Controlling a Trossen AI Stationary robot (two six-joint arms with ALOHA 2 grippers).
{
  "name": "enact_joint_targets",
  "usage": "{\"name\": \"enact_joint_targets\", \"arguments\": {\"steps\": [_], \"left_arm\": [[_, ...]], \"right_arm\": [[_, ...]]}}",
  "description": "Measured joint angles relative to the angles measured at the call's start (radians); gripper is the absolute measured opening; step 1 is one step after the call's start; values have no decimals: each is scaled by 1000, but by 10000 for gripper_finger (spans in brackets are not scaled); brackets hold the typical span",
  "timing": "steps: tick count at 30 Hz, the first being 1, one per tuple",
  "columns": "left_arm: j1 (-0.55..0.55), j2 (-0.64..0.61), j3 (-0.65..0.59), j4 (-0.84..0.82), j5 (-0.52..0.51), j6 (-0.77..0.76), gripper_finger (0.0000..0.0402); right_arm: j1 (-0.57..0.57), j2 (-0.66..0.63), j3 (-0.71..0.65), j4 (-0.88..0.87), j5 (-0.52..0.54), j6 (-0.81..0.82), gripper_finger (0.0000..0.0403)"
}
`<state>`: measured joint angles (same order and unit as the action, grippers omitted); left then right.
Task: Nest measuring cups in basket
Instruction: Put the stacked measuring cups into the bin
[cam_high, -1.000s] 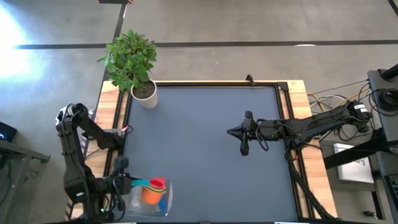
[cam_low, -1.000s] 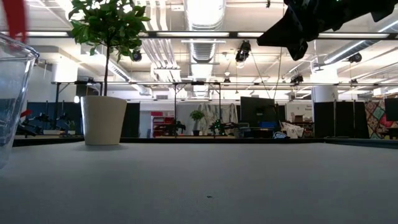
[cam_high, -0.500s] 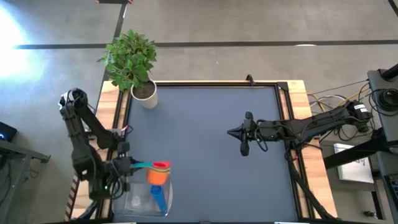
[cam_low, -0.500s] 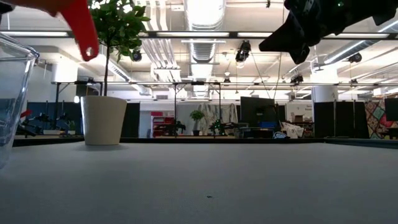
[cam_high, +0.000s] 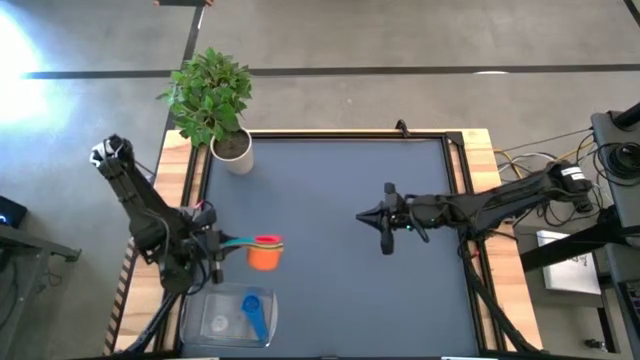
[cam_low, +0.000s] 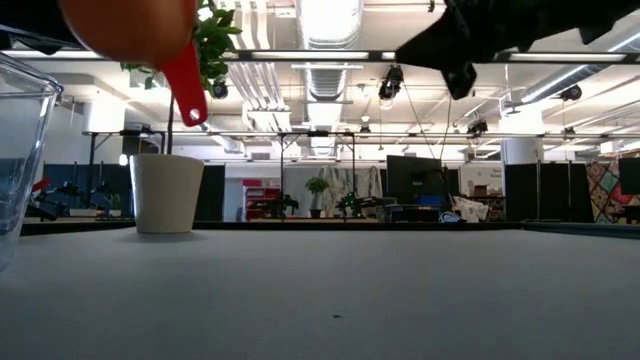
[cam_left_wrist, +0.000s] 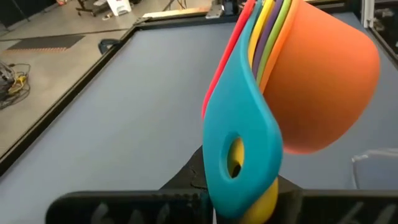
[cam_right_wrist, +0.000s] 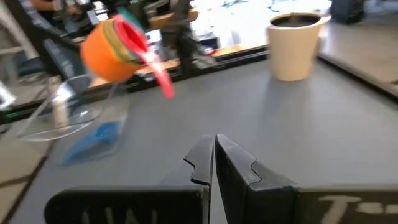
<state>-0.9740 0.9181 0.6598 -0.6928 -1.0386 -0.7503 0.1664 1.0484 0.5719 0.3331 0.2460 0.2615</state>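
Note:
My left gripper (cam_high: 218, 244) is shut on a nested stack of measuring cups (cam_high: 264, 252), orange outermost, held in the air beyond the far side of the basket. In the left wrist view the orange cup (cam_left_wrist: 329, 81) sits behind the fanned teal, yellow, purple and red handles. A red handle (cam_low: 186, 85) hangs down from the stack. The clear basket (cam_high: 200, 305) stands at the near left corner with a blue cup (cam_high: 256, 312) lying in it. My right gripper (cam_high: 386, 226) hovers shut over the table's right half, touching nothing. My left gripper pinches the free ends of the stacked handles (cam_left_wrist: 239, 186) between its two fingers, the teal handle outermost and a yellow one (cam_left_wrist: 266, 200) beside it. The fingers come nearly level from the table's left. The stack is lifted clear of table and basket, tipped on its side.
A white pot (cam_high: 233, 150) with a green plant stands at the far left corner. The dark mat (cam_high: 330, 290) lies bare between the basket and my right gripper (cam_right_wrist: 214, 155).
My left gripper has carried the cup stack from over the basket toward the table's far edge and a little right, turning as it went. The stack now hangs outside the basket, and the blue cup stays behind in it.

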Motion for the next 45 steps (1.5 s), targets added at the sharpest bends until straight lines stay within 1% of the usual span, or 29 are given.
{"name": "enact_joint_targets", "arguments": {"steps": [4, 8, 10, 14, 16, 18, 23, 25, 27, 30, 35, 39, 45], "left_arm": [[48, -12, -37, 103, 6, 84, 3], [95, 6, -56, 167, 8, 129, 3], [115, 22, -61, 189, 9, 150, 3], [155, 64, -65, 211, 18, 166, 3], [175, 89, -66, 218, 34, 166, 3], [188, 117, -66, 221, 39, 174, 3], [208, 186, -66, 266, 53, 233, 3], [214, 219, -66, 276, 48, 251, 3], [217, 261, -66, 288, 17, 268, 3], [223, 327, -66, 290, -37, 282, 3], [261, 455, -31, 286, -111, 309, 3], [316, 574, 24, 240, -117, 331, 3], [390, 749, 107, 151, -98, 323, 3]], "right_arm": [[-27, 104, 72, 14, -144, 0, 9], [-64, 209, 180, -14, -302, -25, 11], [-80, 247, 250, -49, -343, -59, 18], [-104, 311, 385, -194, -370, -161, 51], [-113, 345, 444, -250, -396, -186, 77], [-115, 375, 494, -262, -424, -200, 108], [-113, 458, 581, -277, -431, -245, 181], [-113, 491, 604, -282, -430, -262, 202], [-113, 514, 621, -278, -430, -274, 215], [-113, 542, 631, -278, -430, -276, 224], [-115, 552, 624, -289, -429, -275, 226], [-115, 549, 618, -303, -404, -274, 226], [-115, 538, 609, -310, -403, -272, 226]]}}
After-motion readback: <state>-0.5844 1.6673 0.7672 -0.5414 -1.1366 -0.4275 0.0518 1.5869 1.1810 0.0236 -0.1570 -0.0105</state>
